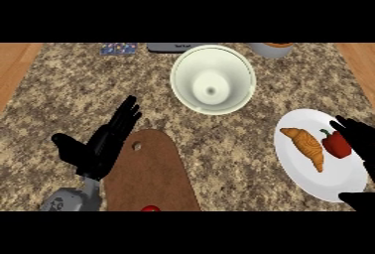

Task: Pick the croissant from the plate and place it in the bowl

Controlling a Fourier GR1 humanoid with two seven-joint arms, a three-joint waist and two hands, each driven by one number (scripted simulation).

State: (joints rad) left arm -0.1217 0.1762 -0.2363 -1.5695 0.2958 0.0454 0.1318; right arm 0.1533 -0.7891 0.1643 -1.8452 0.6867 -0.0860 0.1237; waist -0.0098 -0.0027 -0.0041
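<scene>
Right hand (360, 144) hangs over the right side of the white plate (300, 173), fingers spread apart, holding nothing. On that plate lies the croissant (307, 147) beside a red pepper (336, 143). Farther up the tabletop (66, 99) sits the bowl (213, 79), and the left hand (102, 144) rests open.

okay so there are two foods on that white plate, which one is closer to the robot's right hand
The red pepper. It lies on the plate's right side, right beside the right hand's fingers; the croissant lies left of it.
</scene>
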